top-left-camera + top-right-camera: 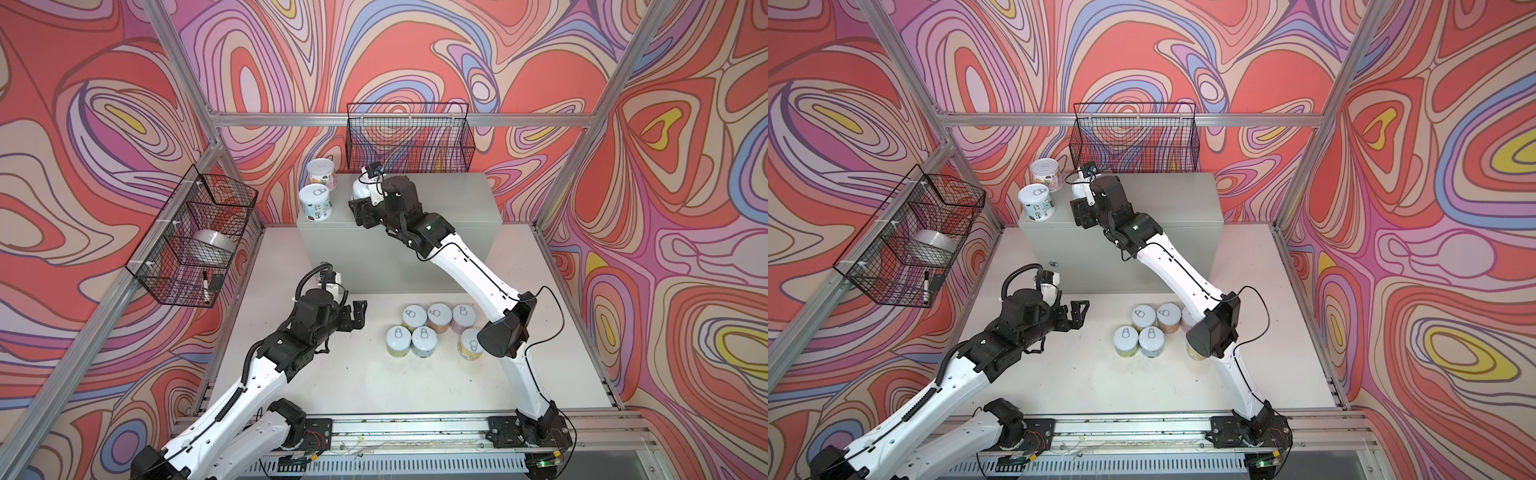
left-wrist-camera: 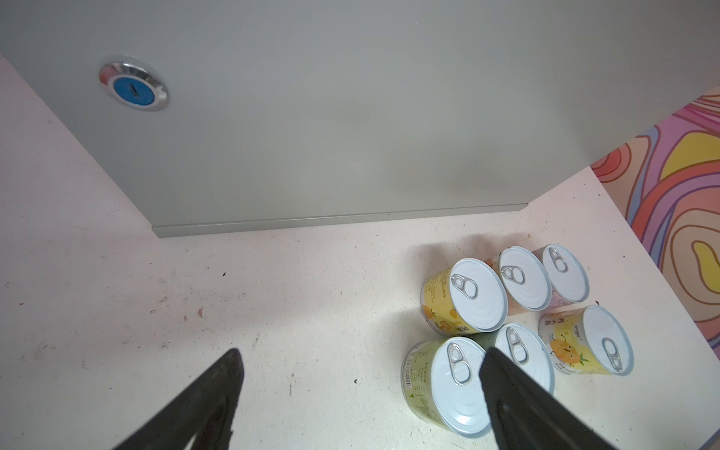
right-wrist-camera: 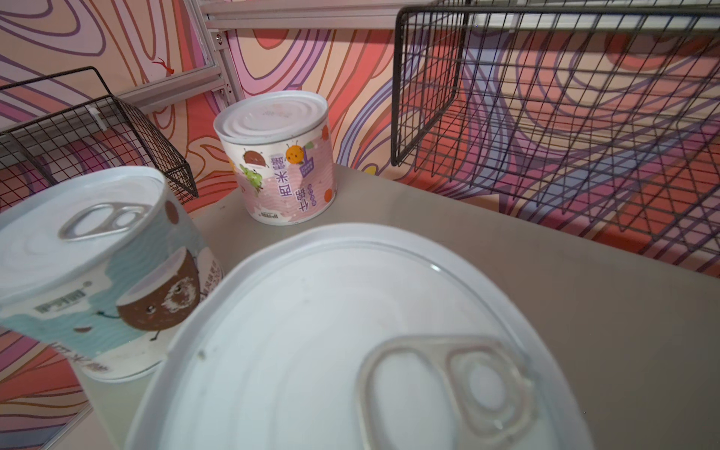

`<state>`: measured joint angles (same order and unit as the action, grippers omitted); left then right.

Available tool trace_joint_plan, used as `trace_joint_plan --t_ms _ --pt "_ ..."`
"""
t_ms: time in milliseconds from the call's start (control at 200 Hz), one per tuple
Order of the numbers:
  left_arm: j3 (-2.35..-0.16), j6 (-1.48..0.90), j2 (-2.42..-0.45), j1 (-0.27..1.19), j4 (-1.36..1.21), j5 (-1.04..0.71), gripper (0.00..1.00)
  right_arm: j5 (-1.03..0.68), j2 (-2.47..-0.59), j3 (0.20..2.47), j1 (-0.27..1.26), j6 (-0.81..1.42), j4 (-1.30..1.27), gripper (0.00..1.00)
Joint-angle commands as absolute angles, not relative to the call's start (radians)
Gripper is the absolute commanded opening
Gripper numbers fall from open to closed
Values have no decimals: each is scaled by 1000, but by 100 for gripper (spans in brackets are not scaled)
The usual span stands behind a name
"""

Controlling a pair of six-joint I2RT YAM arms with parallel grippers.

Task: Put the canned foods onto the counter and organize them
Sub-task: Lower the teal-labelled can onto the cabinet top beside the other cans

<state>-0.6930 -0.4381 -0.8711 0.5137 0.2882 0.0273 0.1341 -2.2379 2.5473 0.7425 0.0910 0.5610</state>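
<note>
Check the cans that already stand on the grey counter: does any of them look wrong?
The pink can at the counter's back left corner seems to stand upside down: its upper end is plain and ribbed, with no pull tab. The blue can beside it shows its tab on top.

I read the white tabletop [image 1: 332, 386] as carrying the grey counter [image 1: 436, 199] beyond my left pincer [image 1: 356, 316] and six upright cans [image 1: 424, 337] to that pincer's right. On the counter top, two cans [image 1: 316, 200] stand just left of my right pincer [image 1: 361, 198], which grips a third can [image 1: 359, 188].
</note>
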Motion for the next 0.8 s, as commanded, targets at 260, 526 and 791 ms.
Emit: trace_joint_plan --t_ms 260,526,791 --pt "-695 -426 -865 518 293 59 97 147 -2263 2609 741 92 546 29" --pt "-692 -423 -840 518 307 72 97 156 -2255 2594 740 99 534 42" --pt "-696 -420 -839 518 308 78 97 164 -2244 2575 742 96 519 61"
